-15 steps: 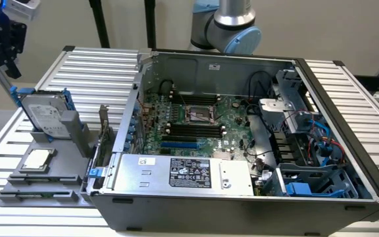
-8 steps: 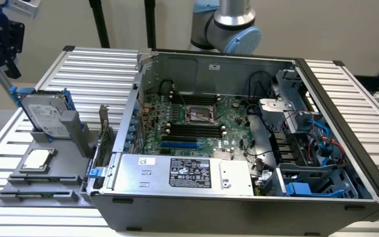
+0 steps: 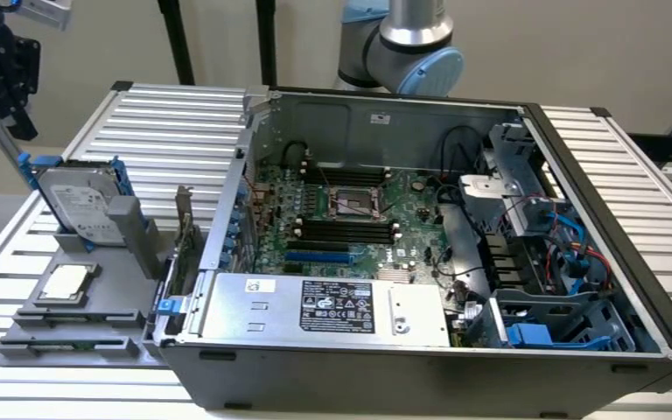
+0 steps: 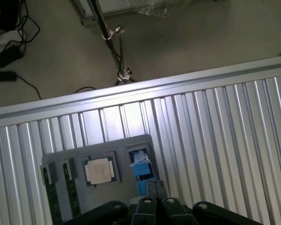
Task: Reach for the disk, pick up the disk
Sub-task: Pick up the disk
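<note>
The disk (image 3: 80,201), a silver-grey hard drive with a white label in a bright blue carrier, stands nearly upright in a grey holder at the exterior view's left. In the wrist view I see it edge-on from above as a blue and white block (image 4: 140,168). My gripper (image 3: 3,96) hangs high above and behind the disk, at the table's far left corner in the exterior view. Its dark fingertips (image 4: 152,189) sit pressed together with nothing between them, just over the disk's blue edge in the wrist view.
A grey tray (image 3: 32,346) beside the disk carries a small square silver chip (image 3: 66,282) (image 4: 99,169) and two memory sticks (image 4: 49,187). The open computer case (image 3: 430,367), with a silver power supply (image 3: 325,306), fills the ribbed metal table's (image 4: 215,131) middle.
</note>
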Controlling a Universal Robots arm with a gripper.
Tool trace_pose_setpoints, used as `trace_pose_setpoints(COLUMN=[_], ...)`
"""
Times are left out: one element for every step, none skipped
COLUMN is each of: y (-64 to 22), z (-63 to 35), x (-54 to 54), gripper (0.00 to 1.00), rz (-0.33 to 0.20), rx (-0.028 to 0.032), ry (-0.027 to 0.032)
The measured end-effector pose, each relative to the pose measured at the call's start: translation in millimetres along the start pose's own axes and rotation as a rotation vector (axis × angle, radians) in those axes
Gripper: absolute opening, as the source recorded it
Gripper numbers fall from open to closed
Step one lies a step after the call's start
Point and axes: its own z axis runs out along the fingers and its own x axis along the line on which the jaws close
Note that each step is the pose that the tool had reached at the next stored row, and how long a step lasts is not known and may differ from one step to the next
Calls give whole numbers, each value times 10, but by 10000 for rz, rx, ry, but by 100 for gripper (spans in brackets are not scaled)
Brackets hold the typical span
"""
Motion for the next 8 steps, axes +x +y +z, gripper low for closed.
trace_pose_setpoints(y=[-6,-14,-26,-43,-56,-67,-77,-85], z=[0,0,-1,-1,-2,-3,-3,-3], x=[4,10,19,28,35,39,38,37], gripper=[11,11,11,11,11,11,11,11], rz=[-50,-88,-110,-124,-139,-170,-244,-356], rx=[-1,0,0,0,-1,-2,-3,-3], ry=[2,3,4,4,6,7,9,13])
